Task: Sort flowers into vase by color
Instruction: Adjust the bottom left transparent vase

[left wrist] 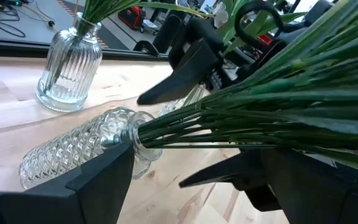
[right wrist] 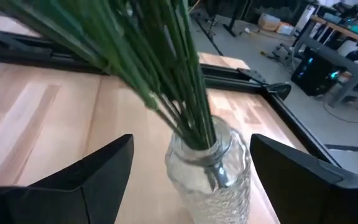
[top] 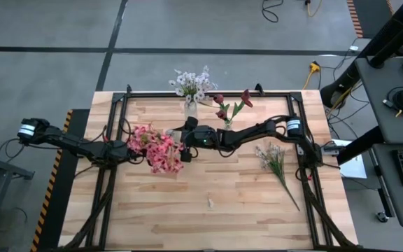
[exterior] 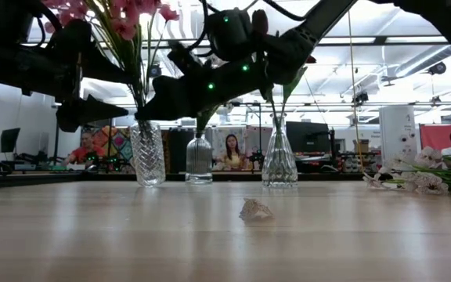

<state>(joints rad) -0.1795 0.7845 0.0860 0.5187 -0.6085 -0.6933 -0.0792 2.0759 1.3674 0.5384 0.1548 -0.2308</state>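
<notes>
Right gripper, at the centre of the high view: fingers spread wide on either side of the neck of the textured glass vase, holding nothing; in the right wrist view the green stalks rise between the two fingers without touching them. Left gripper, just left of centre: fingers likewise spread apart, flanking the same vase, which stands upright in the low view. The two grippers face each other across the pink flowers, whose blossoms fill the space between them and whose stalks all enter the vase mouth.

Above centre, near the far edge of the bench, a ribbed vase carries the white-lilac flowers; just to its right a slimmer vase carries the dark red blooms. One loose white-lilac stem lies flat on the bench right of centre, well apart from all three vases. A small pale scrap lies on the bench, lower centre.
</notes>
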